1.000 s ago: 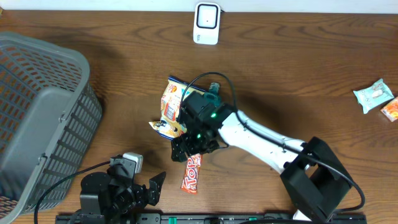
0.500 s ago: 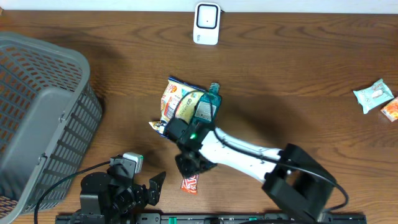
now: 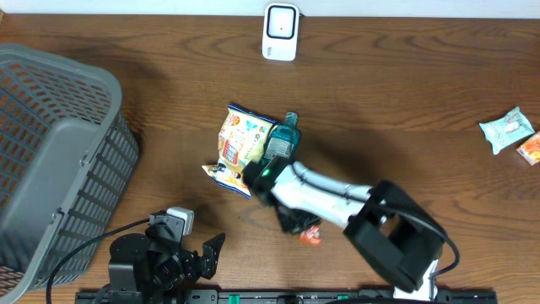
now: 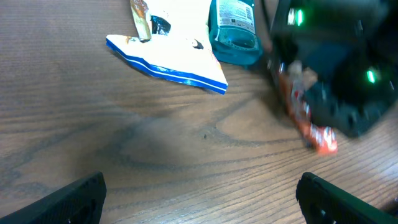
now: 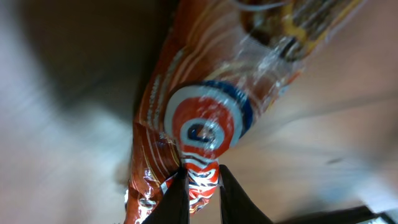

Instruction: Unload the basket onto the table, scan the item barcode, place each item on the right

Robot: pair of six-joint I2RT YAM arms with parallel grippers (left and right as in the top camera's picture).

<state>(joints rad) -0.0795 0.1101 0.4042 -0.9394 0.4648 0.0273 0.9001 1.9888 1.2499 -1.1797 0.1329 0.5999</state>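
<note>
While the left claw [image 4: 200, 198] hangs wide open and empty low over the counter [image 3: 405, 76], the right claw [image 5: 202, 185] is pinched onto one end of the red snack packet [image 5: 199, 118] (wrapper crinkled), near the chip bag [image 3: 239, 145] and teal bottle [image 3: 285, 135].

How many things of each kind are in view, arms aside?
snack packets: 4 (chip bag, red bar, green packet, orange packet)
bottle: 1
basket: 1
scanner: 1
total: 7
</note>
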